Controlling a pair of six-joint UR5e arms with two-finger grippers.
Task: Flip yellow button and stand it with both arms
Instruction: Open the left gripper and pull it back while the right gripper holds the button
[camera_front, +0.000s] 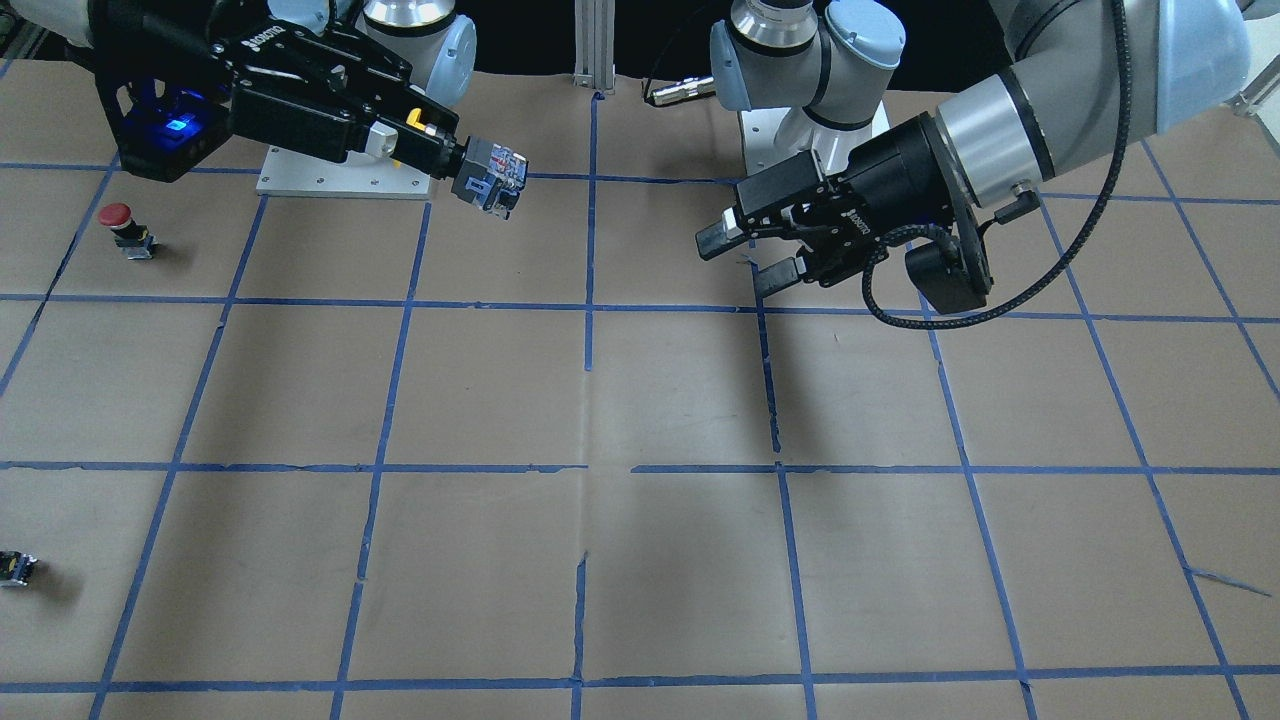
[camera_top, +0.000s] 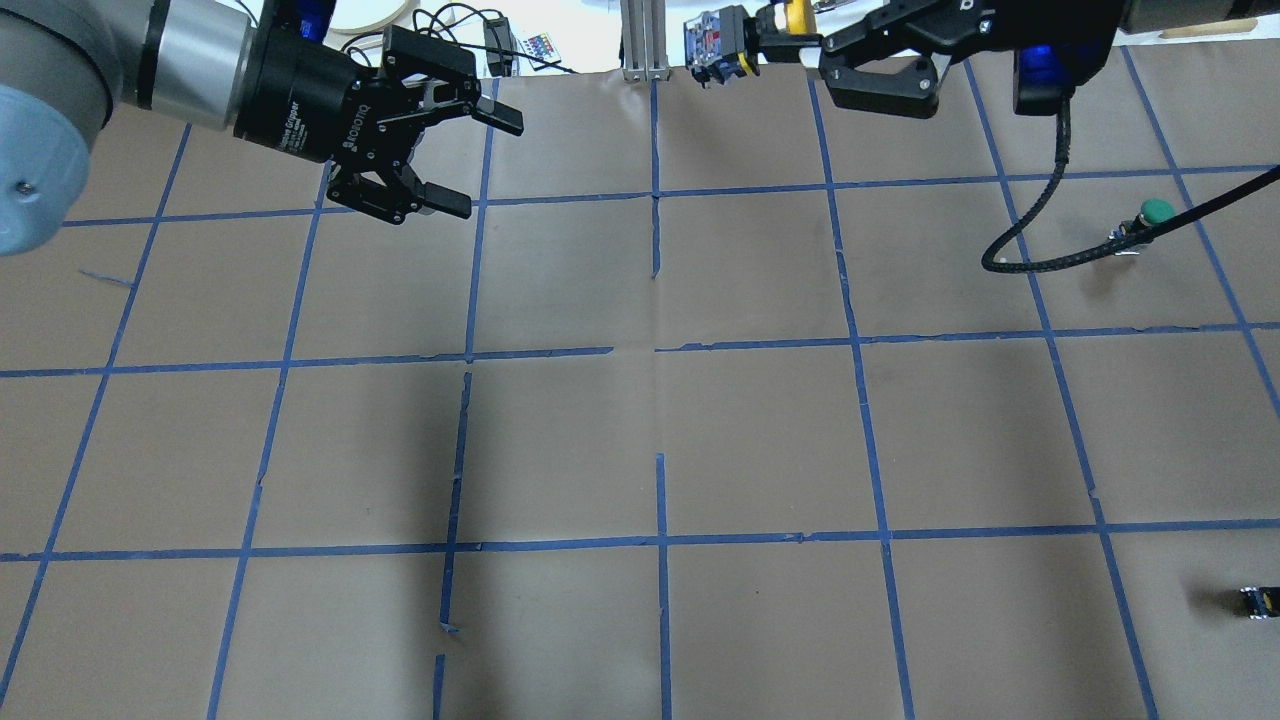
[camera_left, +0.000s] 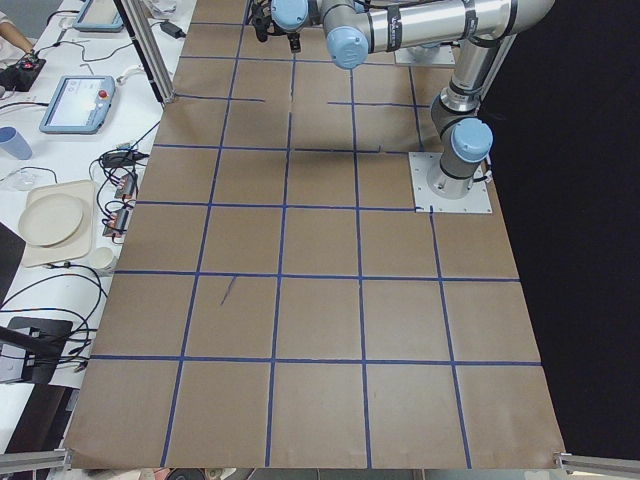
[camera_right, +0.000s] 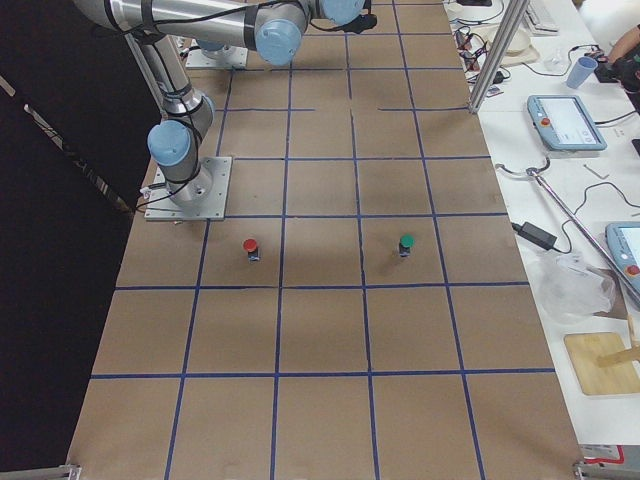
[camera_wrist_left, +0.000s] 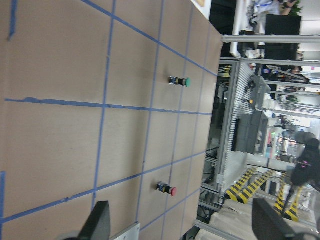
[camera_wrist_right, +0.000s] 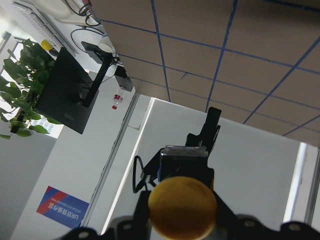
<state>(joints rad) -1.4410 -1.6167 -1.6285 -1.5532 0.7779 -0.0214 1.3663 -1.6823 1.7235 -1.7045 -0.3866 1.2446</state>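
Observation:
My right gripper (camera_front: 447, 150) is shut on the yellow button (camera_front: 488, 180) and holds it sideways in the air over the middle of the table. The yellow cap sits between the fingers and the grey-and-black body points toward my left gripper. In the overhead view the yellow button (camera_top: 725, 40) hangs at the top centre, held by my right gripper (camera_top: 790, 25). The right wrist view shows its round yellow cap (camera_wrist_right: 182, 207) close up. My left gripper (camera_front: 735, 262) is open and empty, also in the air, a gap away from the button's body. It shows at the upper left overhead (camera_top: 483, 165).
A red-capped button (camera_front: 120, 225) stands on the table on my right side. A green-capped button (camera_top: 1150, 215) stands further out. In the overhead view the red one's dark body shows near the right edge. A black cable (camera_top: 1040, 255) hangs from the right wrist.

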